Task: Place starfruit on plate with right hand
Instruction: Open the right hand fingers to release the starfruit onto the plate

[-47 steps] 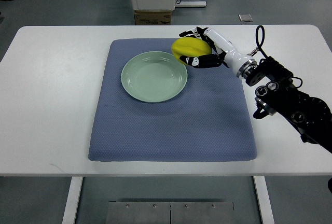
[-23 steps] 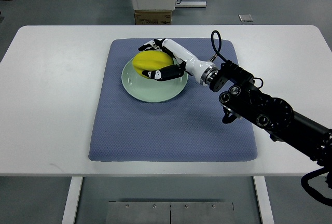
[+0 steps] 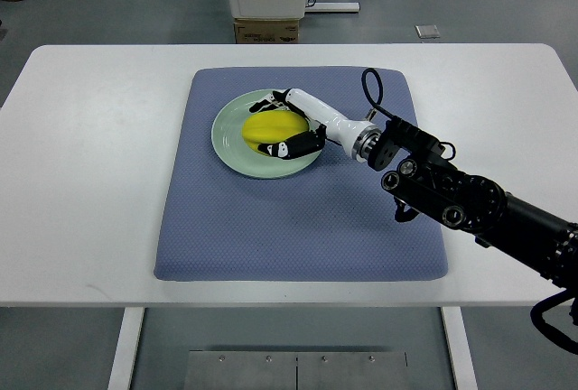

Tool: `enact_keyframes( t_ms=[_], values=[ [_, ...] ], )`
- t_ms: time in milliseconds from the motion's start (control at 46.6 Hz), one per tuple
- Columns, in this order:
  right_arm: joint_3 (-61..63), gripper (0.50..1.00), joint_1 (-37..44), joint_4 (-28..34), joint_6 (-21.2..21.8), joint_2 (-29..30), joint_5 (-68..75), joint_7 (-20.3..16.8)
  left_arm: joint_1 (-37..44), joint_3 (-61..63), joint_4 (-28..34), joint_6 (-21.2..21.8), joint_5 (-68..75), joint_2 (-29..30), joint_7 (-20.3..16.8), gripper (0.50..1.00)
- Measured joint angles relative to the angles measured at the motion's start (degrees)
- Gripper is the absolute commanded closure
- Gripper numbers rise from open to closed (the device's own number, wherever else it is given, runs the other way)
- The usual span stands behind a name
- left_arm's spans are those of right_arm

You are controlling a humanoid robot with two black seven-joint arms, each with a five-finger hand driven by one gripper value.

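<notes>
Lowered since last frame: right hand (image 3: 287, 125) now sits over pale green plate (image 3: 229, 142), frame centre-left, fingers wrapped around yellow starfruit (image 3: 269, 127) above the plate's middle, blue mat (image 3: 298, 218) beneath.

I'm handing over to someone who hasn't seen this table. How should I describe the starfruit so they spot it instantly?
On the white table lies a blue-grey mat, with a pale green plate near its far edge. The starfruit is over that plate, held in the right hand: the only bright yellow thing in view.
</notes>
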Motion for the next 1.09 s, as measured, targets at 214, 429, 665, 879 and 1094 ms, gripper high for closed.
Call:
enact_keyframes(
  t_ms=[214,429,665,879,1094],
  values=[
    [-1.8,1.0,0.3,-0.2,-0.2,0.0,0.1,0.0,0.0,0.0,0.0,0.0,0.0,0.0,0.0,0.5],
    [-3.0,1.0,0.3,0.0,-0.2,0.0,0.2,0.0,0.0,0.0,0.0,0.0,0.0,0.0,0.0,0.5],
    [-3.3,1.0,0.3,-0.1,-0.3,0.0,0.3,0.2,0.0,0.0,0.0,0.0,0.0,0.0,0.0,0.5],
    [-3.2,0.5,0.3,-0.1,-0.8,0.0,0.8,0.4,0.0,0.0,0.0,0.0,0.0,0.0,0.0,0.5],
    [-2.9,0.5,0.3,-0.2,-0.8,0.0,1.0,0.4,0.0,0.0,0.0,0.0,0.0,0.0,0.0,0.5]
  ],
)
